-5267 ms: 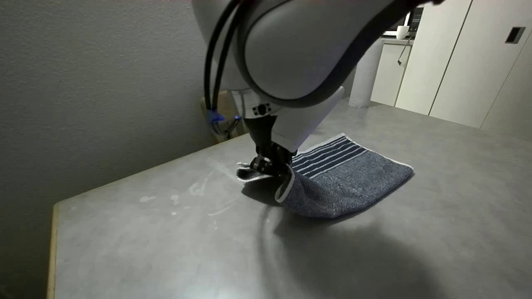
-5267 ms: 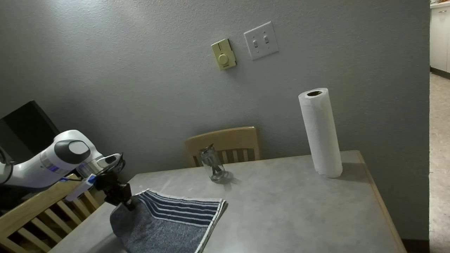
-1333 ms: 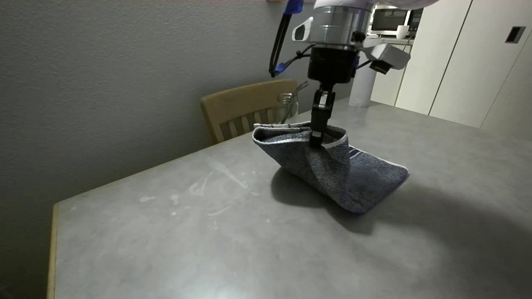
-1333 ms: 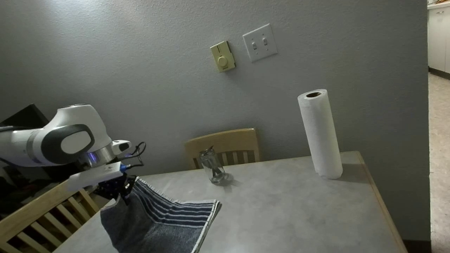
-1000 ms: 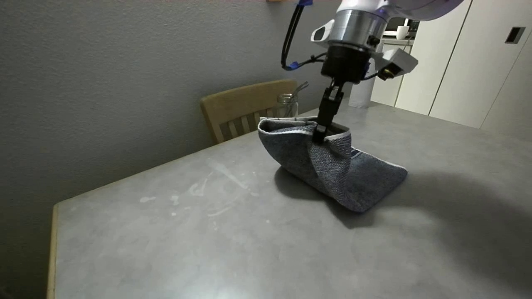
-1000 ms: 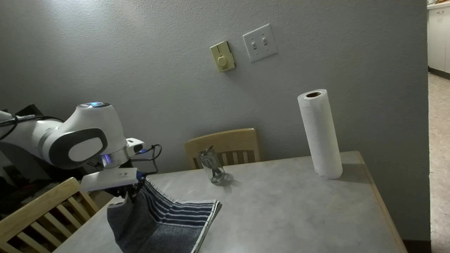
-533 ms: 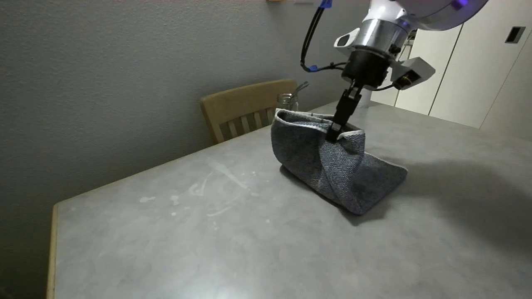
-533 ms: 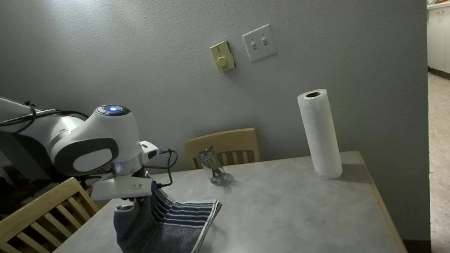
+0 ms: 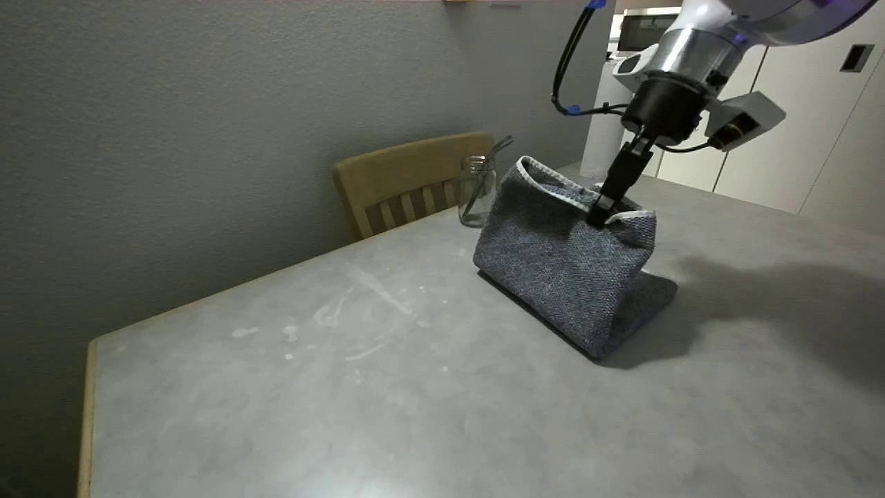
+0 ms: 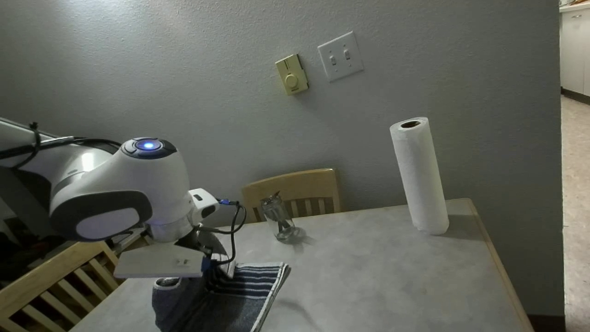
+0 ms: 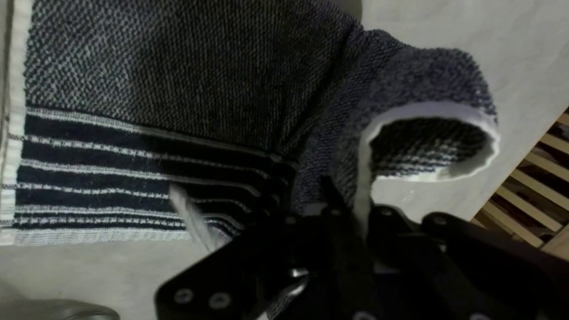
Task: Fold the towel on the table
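Towel (image 9: 553,263) (blue-grey terry, white hem), part-folded on the pale grey, faintly mottled table (image 9: 311,415). One portion lies flat on the tabletop; the rest slopes up from a crease to the gripper (image 9: 600,214), its upper edge held clear of the surface. Gripper: jaws drawn together, pinching the hemmed edge; tips tilted, pointing down into the cloth. Wrist view: white hem runs btwn. the jaws; just beside them the edge curls into an open loop. Navy band w/ thin white stripes shows on the flat portion, running toward the gripper, where detail is too dark to read.

Arm (image 10: 120,184): white/grey, above the towel, hiding part of it in an exterior view. Surroundings: glass jar (image 9: 476,188) w/ slender utensils (image 9: 499,146) (type unclear), standing on the table nr. its edge by the grey wall (image 9: 207,138); wooden chair (image 9: 415,162) behind it. Also in an exterior view: 2nd wooden chair (image 10: 50,274), nr. the arm; paper-towel roll (image 10: 419,175), on end nr. a table corner, well apart from the towel; switch plate (image 10: 341,56) w/ two toggles and yellowish dial unit (image 10: 292,74), side by side on the wall.
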Controlling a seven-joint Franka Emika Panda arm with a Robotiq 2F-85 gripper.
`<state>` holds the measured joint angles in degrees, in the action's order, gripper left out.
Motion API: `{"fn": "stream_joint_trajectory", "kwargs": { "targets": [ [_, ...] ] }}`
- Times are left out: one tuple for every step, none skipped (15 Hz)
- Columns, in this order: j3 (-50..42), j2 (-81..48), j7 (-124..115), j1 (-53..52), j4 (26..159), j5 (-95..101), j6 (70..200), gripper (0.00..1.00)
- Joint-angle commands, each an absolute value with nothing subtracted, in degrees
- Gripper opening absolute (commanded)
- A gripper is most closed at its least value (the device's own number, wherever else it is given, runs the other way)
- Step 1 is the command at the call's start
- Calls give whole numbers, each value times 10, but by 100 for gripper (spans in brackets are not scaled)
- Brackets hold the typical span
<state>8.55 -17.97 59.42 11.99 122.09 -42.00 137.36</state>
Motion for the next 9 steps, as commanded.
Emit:
{"fn": "stream_joint_trajectory", "kwargs": {
  "targets": [
    [67, -152, 629, 114, 1259, -455, 1381, 2],
    [64, -153, 635, 113, 1261, -461, 1382, 2],
    [61, -153, 642, 112, 1264, -468, 1384, 2],
    [59, -155, 648, 111, 1266, -475, 1384, 2],
    [57, -157, 657, 110, 1267, -481, 1385, 2],
    [54, -159, 661, 109, 1269, -483, 1385, 2],
    [51, -159, 667, 108, 1271, -484, 1385, 2],
    [48, -159, 669, 107, 1272, -480, 1385, 2],
    [43, -160, 669, 105, 1273, -470, 1386, 2]
  ]
}}
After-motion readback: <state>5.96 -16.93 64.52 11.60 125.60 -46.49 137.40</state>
